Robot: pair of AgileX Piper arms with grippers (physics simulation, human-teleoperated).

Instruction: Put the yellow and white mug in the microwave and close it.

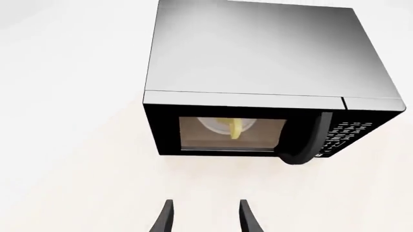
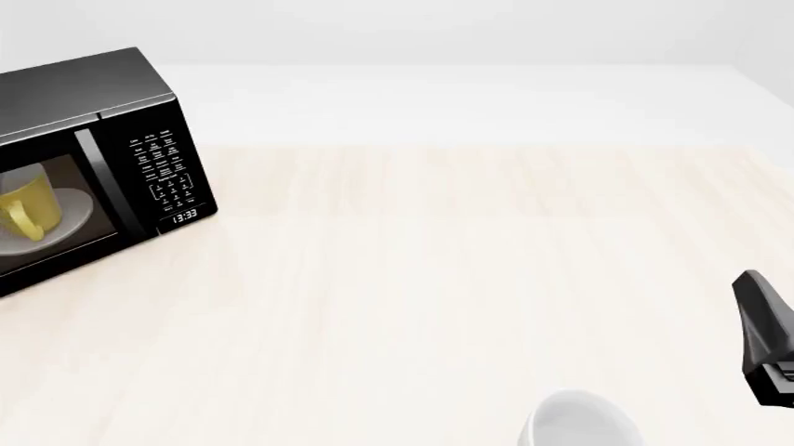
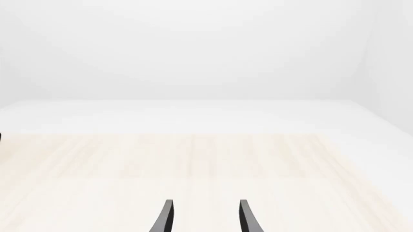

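Left gripper [image 1: 205, 217] spread apart, empty, aimed at the door. Small yellow mug with white interior [image 2: 28, 212] sits on the white round turntable plate [image 2: 77, 212] inside the large black boxy microwave [image 2: 112, 93], upper left of front view, door shut. Right gripper [image 3: 205, 217] also parted, empty. Larger white mug [image 2: 577, 423] at bottom edge on pale wooden table [image 2: 471, 279].

microwave [image 2: 87, 158] cropped left, white mug [image 2: 577, 423] perhaps half-shown

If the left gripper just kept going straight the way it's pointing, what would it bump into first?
Most likely the microwave. The left gripper, fingers apart and empty, points toward its closed door, behind which the yellow and white mug shows. Bare table lies between; depth is hard to judge.
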